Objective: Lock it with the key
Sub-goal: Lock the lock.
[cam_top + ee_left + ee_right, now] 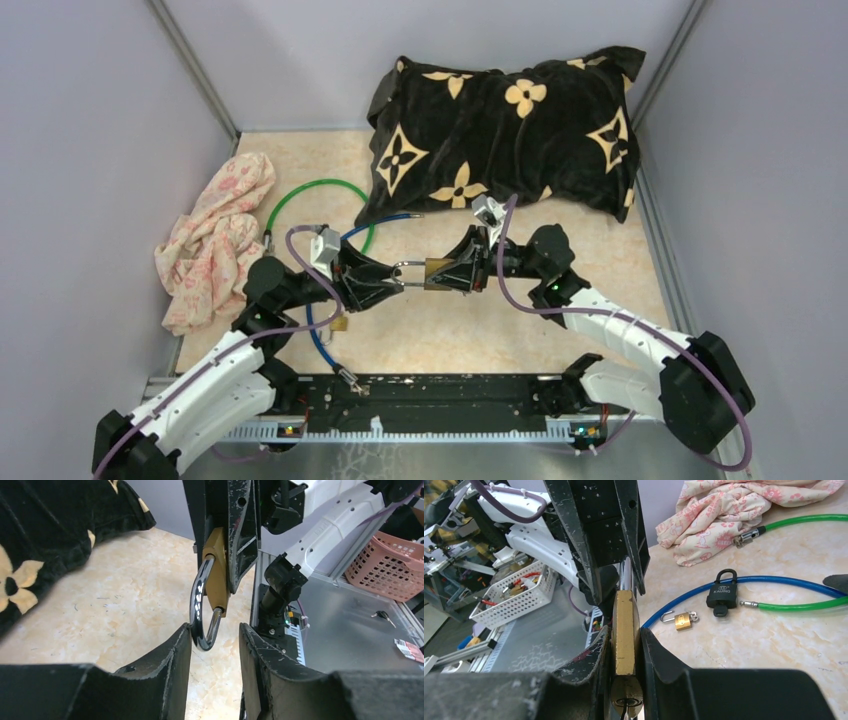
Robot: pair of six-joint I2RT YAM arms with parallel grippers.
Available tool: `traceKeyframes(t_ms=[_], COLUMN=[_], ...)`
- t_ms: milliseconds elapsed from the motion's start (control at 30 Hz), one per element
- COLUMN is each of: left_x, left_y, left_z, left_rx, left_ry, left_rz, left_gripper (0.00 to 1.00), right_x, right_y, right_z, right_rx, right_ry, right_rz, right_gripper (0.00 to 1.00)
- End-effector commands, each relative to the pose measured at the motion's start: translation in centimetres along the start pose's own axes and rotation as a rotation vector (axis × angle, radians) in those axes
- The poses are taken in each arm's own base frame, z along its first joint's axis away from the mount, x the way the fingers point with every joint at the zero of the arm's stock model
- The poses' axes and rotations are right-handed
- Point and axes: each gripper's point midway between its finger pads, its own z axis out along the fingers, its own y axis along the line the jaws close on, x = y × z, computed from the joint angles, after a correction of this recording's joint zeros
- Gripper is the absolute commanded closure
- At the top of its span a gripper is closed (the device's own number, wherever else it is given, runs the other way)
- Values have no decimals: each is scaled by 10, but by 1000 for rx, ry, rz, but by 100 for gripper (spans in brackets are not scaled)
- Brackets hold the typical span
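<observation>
A brass padlock (437, 272) hangs in the air between my two grippers at the table's middle. My right gripper (458, 272) is shut on its body (625, 610), one finger on each flat face. The keyhole end (626, 702) faces the right wrist camera, and a thin dark piece hangs from the keyhole. The steel shackle (200, 610) points towards my left gripper (388, 280). In the left wrist view the left gripper (215, 635) is open, its jaws either side of the shackle's bend. Its left finger (175, 650) touches the shackle. I cannot make out a separate key for this lock.
A black flower-print pillow (505, 130) lies at the back and a pink cloth (215, 240) at the left. A green cable (300, 195) and a blue cable (320, 340) loop on the table. A black padlock (722, 591) and a small open brass padlock (682, 620) lie near them.
</observation>
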Motion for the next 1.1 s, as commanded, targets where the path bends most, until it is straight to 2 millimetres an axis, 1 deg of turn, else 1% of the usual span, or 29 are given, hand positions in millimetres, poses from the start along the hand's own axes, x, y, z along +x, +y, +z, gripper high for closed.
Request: traceKeyframes(t_ms=[0, 133, 233, 300, 367, 433, 500, 567, 667, 800, 900, 967, 1067], left_x=[-4, -11, -14, -13, -11, -6, -2, -4, -5, -3, 0, 2, 0], left_y=[2, -1, 1, 0, 1, -2, -6, -16, -24, -28, -30, -28, -27], left_z=[-5, -3, -1, 0, 1, 2, 5, 10, 16, 17, 17, 17, 16], left_rx=[-14, 7, 2, 9, 9, 22, 40, 75, 105, 132, 142, 133, 123], left_ry=[-1, -33, -44, -43, -38, -24, -20, -34, -42, -28, -18, -12, -20], left_rz=[-4, -10, -23, -29, -41, -53, -67, -48, -44, -54, -73, -89, -82], left_gripper=[56, 59, 68, 78, 93, 99, 100, 100, 100, 100, 100, 100, 100], right_x=[-51, -53, -52, -52, -52, -53, -56, -56, -59, -63, -75, -86, -101], right_y=[29, 30, 30, 30, 30, 31, 33, 32, 29, 16, 13, 16, 21], right_z=[-1, 0, 1, 1, 2, 3, 7, 11, 15, 13, 12, 13, 15], right_rx=[-82, -91, -99, -99, -97, -102, -106, -105, -89, -5, 30, 24, 6], right_ry=[-115, -108, -99, -95, -91, -97, -102, -99, -112, -130, -159, -184, -211], right_rz=[-168, -176, -175, -176, -179, -185, -196, -201, -209, -262, -319, -349, -368], right_gripper=[100, 100, 100, 100, 100, 100, 100, 100, 100, 100, 100, 100, 100])
